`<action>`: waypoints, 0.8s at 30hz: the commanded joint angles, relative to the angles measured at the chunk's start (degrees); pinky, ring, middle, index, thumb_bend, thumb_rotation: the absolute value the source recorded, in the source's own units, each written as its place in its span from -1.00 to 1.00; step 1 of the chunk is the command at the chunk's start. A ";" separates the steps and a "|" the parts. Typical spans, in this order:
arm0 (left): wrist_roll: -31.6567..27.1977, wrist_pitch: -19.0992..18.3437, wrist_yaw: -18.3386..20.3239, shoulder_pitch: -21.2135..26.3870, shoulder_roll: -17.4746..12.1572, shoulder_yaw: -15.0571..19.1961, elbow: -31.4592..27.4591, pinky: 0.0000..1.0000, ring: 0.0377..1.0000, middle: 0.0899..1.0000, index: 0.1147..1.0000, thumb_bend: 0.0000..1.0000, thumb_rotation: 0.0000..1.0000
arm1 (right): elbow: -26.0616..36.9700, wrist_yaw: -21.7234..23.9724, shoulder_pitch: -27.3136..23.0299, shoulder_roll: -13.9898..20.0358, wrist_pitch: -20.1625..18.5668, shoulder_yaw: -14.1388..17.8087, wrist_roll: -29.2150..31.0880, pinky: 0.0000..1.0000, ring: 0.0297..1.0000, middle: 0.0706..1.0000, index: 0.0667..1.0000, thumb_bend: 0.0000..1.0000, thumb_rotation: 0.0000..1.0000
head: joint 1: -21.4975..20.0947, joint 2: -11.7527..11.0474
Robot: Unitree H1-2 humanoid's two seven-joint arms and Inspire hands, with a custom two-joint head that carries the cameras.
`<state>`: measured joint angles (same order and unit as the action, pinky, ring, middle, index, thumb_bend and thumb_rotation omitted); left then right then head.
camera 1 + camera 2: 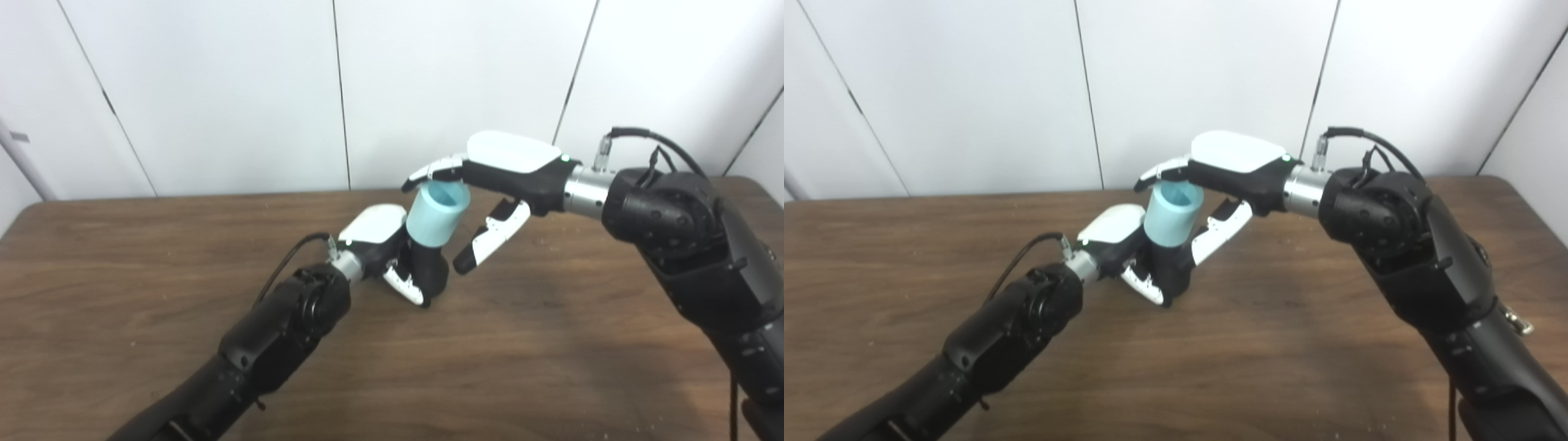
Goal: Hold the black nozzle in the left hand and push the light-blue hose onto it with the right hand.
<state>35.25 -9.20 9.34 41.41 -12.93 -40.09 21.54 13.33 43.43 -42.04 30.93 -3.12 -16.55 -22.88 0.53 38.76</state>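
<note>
The black nozzle (432, 267) stands upright above the table's middle, with my left hand (381, 240) shut around its lower part. The light-blue hose (436, 218), a short open-topped tube, sits on top of the nozzle, tilted slightly to the right. My right hand (503, 166) reaches in from the right with its fingers spread. The upper fingers (432, 171) lie over the hose's far top rim. The thumb (490, 240) hangs lower right, apart from the hose in the left eye view. The joint between hose and nozzle is partly hidden by my left hand.
The brown wooden table (122, 263) runs across the whole view, with a white panelled wall (245, 92) just behind its far edge. A black cable (288, 260) loops from my left wrist. Small crumbs lie near the table's right edge.
</note>
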 commanded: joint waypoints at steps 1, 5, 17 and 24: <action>2.15 -2.14 8.21 -5.26 -1.82 -3.19 6.12 0.32 0.13 -0.02 -0.22 0.04 -1.00 | 1.66 1.11 -0.93 -0.67 2.30 -1.01 3.97 0.51 0.71 0.68 0.64 0.55 0.66 | 0.12 0.13; 2.11 -2.55 8.43 -5.26 -1.60 -3.22 6.19 0.29 0.12 -0.02 -0.22 0.04 -1.00 | 1.47 1.25 -0.68 -0.97 1.71 -2.08 4.04 0.52 0.71 0.68 0.65 0.54 0.66 | 0.16 0.27; 1.69 -2.55 8.41 -5.54 -1.81 -2.63 5.41 0.24 0.08 -0.02 -0.21 0.04 -1.00 | -0.92 1.31 -1.43 -2.00 -0.01 -4.88 2.11 0.54 0.75 0.72 0.69 0.52 0.65 | 0.31 0.95; -1.02 -2.53 7.55 -6.20 -1.36 0.85 5.00 0.14 0.04 -0.07 -0.19 0.05 -1.00 | -1.35 1.72 -1.92 -1.81 -0.79 -5.75 1.45 0.55 0.75 0.73 0.70 0.51 0.65 | 0.53 0.92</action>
<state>34.59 -9.00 9.67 40.51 -12.79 -37.97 21.57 11.74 42.48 -43.46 29.41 -4.02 -20.68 -22.90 1.05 39.64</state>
